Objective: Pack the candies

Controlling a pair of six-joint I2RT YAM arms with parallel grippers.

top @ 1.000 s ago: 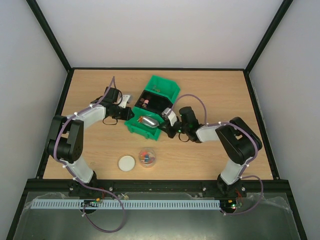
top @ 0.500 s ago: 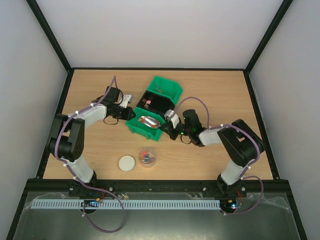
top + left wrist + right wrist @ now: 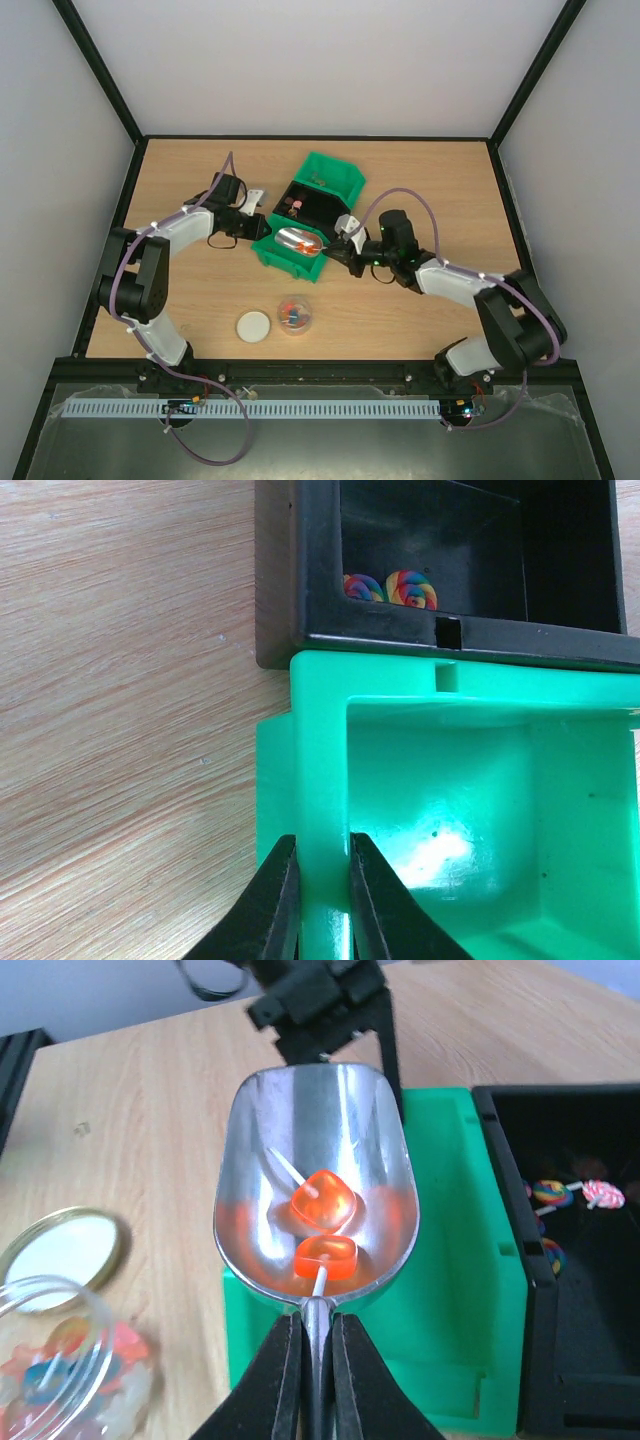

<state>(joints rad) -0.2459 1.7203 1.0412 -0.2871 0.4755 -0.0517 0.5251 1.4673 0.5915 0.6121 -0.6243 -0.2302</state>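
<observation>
My right gripper is shut on the handle of a metal scoop. Two orange candies on white sticks lie in the scoop's bowl, which hangs over the green bin. My left gripper is shut on this bin's left wall. Behind it stands a black bin holding rainbow-swirl candies. A clear jar with mixed candies stands open on the near table.
The jar's round lid lies flat just left of the jar. A second green bin sits behind the black one. Black frame rails border the wooden table.
The right arm has stretched out with its elbow swung to the right. The scoop has come up over the green bin, and orange candies now show in it. The left arm has stayed put.
</observation>
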